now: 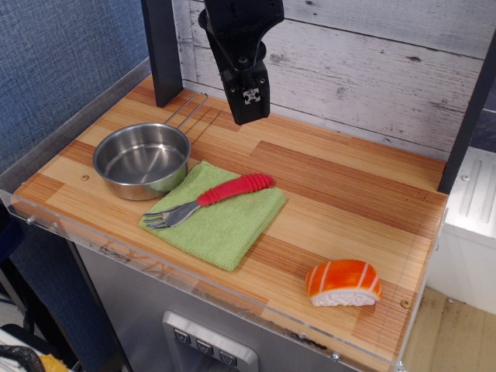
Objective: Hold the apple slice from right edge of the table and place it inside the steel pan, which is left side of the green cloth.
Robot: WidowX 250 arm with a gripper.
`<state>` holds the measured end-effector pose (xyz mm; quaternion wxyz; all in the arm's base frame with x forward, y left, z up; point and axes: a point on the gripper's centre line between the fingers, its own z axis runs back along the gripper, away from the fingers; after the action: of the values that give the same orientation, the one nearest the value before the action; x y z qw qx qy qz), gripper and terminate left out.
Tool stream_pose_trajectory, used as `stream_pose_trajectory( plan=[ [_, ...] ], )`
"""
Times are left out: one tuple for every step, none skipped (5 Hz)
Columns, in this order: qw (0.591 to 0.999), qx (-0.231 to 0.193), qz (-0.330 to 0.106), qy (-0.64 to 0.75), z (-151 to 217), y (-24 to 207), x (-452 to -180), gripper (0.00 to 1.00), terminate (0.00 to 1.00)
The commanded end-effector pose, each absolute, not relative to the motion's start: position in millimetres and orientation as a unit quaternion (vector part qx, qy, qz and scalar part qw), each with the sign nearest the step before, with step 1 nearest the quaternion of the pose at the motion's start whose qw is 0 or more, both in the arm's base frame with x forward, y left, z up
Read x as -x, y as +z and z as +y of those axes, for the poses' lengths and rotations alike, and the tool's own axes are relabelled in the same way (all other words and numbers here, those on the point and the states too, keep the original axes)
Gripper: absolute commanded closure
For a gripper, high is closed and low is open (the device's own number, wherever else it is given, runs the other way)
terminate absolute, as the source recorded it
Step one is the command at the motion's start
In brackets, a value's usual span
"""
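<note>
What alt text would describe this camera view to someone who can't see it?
A black robot gripper hangs above a striped wooden table. An orange-and-white toy slice lies near its right edge; an empty steel pan touches a green cloth bearing a red-handled fork.

No readable text — none anywhere.

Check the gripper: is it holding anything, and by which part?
Nothing is held. The gripper hangs above the table's back, apart from the apple slice at the right edge.
</note>
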<state>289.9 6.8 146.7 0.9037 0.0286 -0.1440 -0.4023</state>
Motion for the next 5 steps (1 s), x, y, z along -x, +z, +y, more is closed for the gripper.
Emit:
stream_pose_trajectory(
  plan=[
    [0.904, -0.029, -0.144, -0.402, 7, 147, -290, 0.0, 0.0],
    [0.882, -0.017, -0.158, -0.444, -32, 160, -291, 0.0, 0.0],
    [0.867, 0.003, -0.167, -0.469, -64, 161, -285, 0.0, 0.0],
    [0.856, 0.018, -0.164, -0.49, -90, 151, -275, 0.0, 0.0],
    [0.851, 0.045, -0.169, -0.495, -106, 124, -259, 0.0, 0.0]
  ],
)
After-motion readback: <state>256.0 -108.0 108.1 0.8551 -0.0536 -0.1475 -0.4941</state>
